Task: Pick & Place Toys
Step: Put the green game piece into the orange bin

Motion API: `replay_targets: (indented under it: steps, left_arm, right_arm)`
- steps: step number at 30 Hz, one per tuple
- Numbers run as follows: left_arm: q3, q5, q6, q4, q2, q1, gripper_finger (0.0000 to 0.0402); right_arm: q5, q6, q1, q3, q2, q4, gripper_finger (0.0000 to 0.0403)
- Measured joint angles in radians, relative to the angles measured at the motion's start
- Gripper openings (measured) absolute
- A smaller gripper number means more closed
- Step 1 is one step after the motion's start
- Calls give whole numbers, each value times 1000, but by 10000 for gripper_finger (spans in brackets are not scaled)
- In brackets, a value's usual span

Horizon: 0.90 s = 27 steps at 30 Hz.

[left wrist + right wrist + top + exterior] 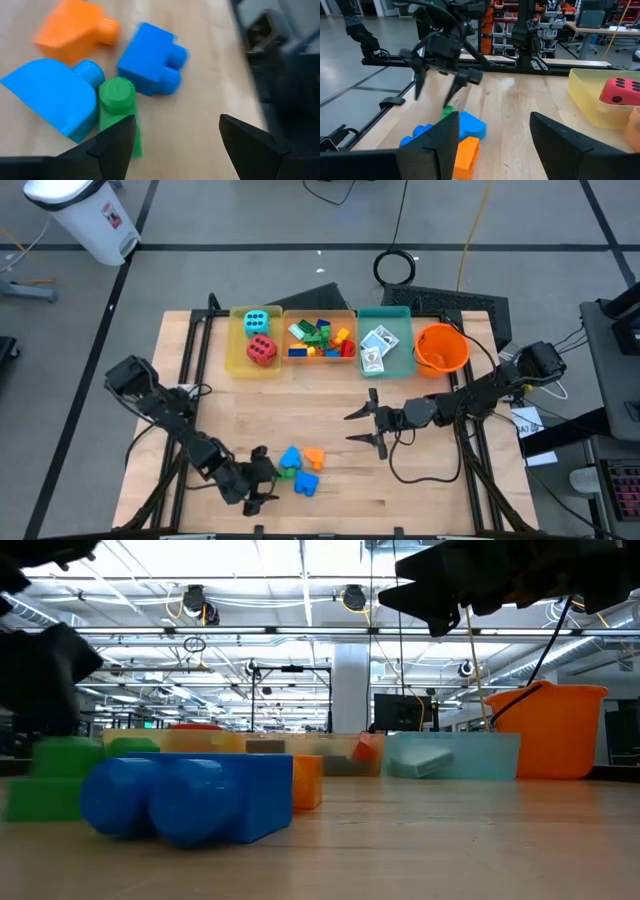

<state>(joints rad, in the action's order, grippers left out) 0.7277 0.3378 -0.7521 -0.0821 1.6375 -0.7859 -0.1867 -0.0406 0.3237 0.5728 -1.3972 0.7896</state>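
Four loose bricks lie on the table near its front edge: a blue one [290,457], an orange one [314,456], a green one [288,472] and a second blue one [306,484]. My left gripper [262,477] is open just left of them. In the left wrist view [172,145] one finger stands beside the green brick [117,97], and I see no touch. My right gripper [362,425] is open and empty over the table's middle. A cyan die [256,321] and a red die [262,351] lie in the yellow tray [236,358].
An orange tray [322,358] holds several bricks. A teal tray [400,365] holds card packs [377,345]. An orange bucket [441,348] stands at the back right. Bare wood lies between the trays and the loose bricks.
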Motion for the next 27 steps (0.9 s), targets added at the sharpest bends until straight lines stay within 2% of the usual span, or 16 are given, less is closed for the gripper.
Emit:
replay_targets:
  steps: [4, 6, 12, 19, 27]
  left_arm:
    - [-1, 106, 61, 25, 5, 14, 294]
    - [-1, 119, 78, 40, 3, 30, 294]
    - [-3, 106, 184, 45, -24, 78, 294]
    - [-3, 107, 206, 157, -65, 116, 294]
    - [-4, 53, 207, 147, -10, 136, 294]
  right_arm:
    - [0, 0, 0, 0, 0, 0, 212]
    - [1, 0, 0, 0, 0, 0, 212]
    - [4, 0, 0, 0, 0, -4, 212]
    - [5, 2, -1, 0, 0, -21, 212]
    - [5, 29, -1, -1, 0, -36, 212]
